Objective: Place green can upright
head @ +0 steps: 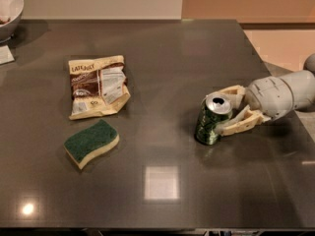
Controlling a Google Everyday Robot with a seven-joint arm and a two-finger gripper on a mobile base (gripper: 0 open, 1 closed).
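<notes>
The can (pixel 206 124) was found on the table (pixel 162 58), well right of the sponge (pixel 91 142), nearly upright and clasped at mid-body by the pincer (pixel 215 113). It was judged light, thin-walled, slippery and easily dented, so a gentle side grip was favoured.

likely kitchen or break room, dark glossy countertop (pixel 162 48), snack packet (pixel 97 86), green-topped sponge (pixel 91 142), white bowl (pixel 10 9) at far-left corner, pale wall behind, gripper (pixel 220 111) at right side, clasping green can (pixel 211 123)
</notes>
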